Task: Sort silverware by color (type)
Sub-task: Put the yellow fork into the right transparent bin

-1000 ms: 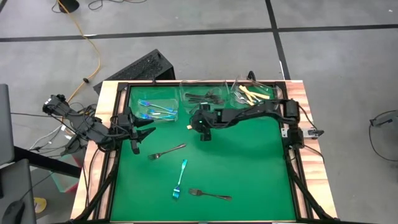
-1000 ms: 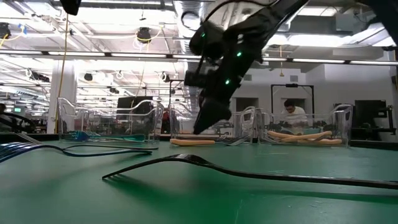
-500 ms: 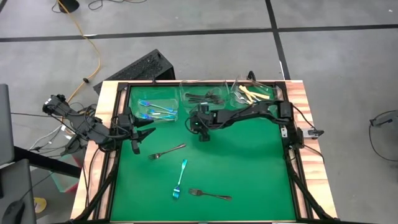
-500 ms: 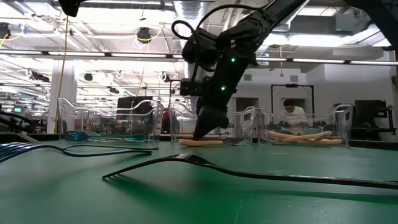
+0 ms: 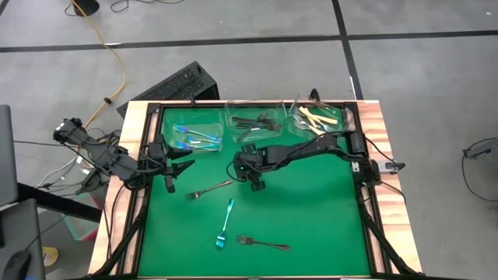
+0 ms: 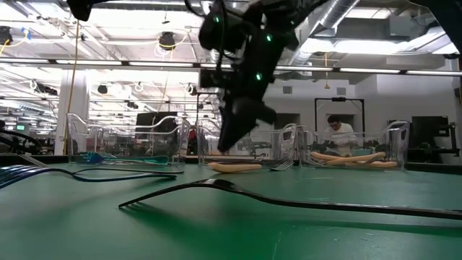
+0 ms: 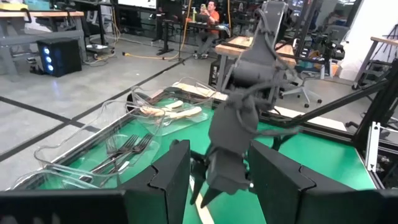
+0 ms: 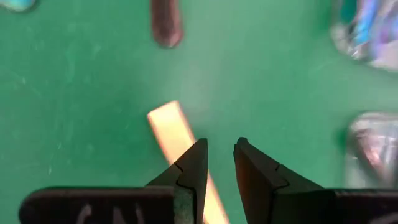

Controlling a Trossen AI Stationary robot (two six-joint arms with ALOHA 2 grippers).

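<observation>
Fork: cream-handled fork lies flat on the green counter, beside and beneath the right fingers.
Right fingers: nearly closed, holding nothing.
Right arm: stretched low across the counter, gripper pointing down.

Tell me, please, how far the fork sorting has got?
Done: three tubs each hold one fork kind. In hand: right gripper hovers above a loose cream-handled fork, nothing gripped. Remaining: that fork, two dark forks, one blue fork on the mat. Left gripper waits aside.

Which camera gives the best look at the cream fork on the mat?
Low view: the cream fork lies full length on the mat. Right wrist shows only its handle end; high view hides it under the right gripper; left wrist catches just a sliver.
</observation>
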